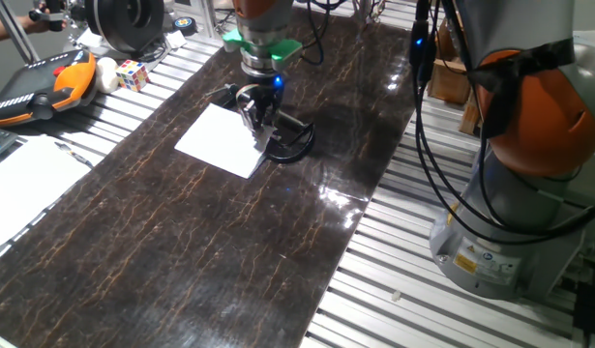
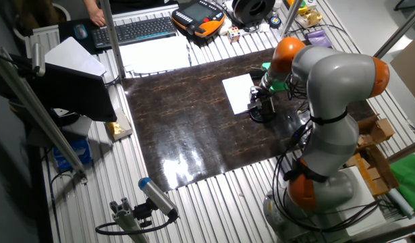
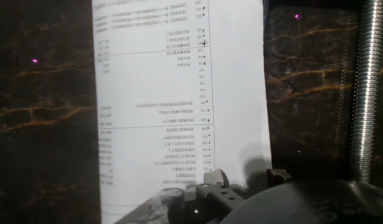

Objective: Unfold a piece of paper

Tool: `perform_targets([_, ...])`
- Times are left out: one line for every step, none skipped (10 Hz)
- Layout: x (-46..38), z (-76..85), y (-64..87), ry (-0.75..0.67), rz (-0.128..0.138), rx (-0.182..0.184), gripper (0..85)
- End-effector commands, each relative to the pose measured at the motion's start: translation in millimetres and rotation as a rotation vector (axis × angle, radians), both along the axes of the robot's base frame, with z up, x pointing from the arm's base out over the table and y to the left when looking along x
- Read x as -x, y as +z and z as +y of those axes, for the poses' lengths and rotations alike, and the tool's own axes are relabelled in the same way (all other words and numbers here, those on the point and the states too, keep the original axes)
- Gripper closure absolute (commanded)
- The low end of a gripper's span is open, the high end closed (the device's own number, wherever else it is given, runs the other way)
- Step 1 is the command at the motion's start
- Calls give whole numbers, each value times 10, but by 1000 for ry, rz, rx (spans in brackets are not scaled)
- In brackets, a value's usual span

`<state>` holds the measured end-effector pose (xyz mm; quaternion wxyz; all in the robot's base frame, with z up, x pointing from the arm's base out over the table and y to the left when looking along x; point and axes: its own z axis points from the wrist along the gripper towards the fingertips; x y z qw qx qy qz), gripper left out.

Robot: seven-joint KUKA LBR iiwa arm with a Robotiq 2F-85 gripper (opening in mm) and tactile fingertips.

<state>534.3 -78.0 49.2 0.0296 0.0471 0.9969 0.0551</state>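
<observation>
I'm seeing the gripper (image 1: 259, 124) sitting low at center-top of one fixed view, right at the right edge of the piece of paper (image 1: 220, 140). The fingers are crowding together over that edge, still partly open, but I can't tell whether they're pinching the sheet. In the hand view the gripper (image 3: 241, 183) is showing only as dark hardware at the bottom of the frame, touching the sheet's lower edge. The piece of paper (image 3: 179, 99) is filling the middle of that view, with faint print showing through and a crease line crossing it. The sheet is lying flat on the dark marbled mat (image 1: 181, 251), upper-center in both fixed views (image 2: 238, 93). A black clamp (image 1: 292, 138) is lying just right of the paper, beside the fingers. A threaded rod (image 3: 365, 93) is running down the hand view's right edge.
</observation>
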Motion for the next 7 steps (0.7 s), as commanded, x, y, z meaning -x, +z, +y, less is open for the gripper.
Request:
perform_targets([-3,17,24,-2,3,0,460])
perform_targets([-7,36,56,-1,8,0,483])
perform_targets([-11,56,87,-4,12,0,507])
perform_targets([-15,73,109,-3,14,0,533])
perform_targets([-24,90,128,-3,17,-2,550])
perform_targets([-31,101,145,-1,18,-2,577])
perform_targets([-38,110,163,2,21,-2,597])
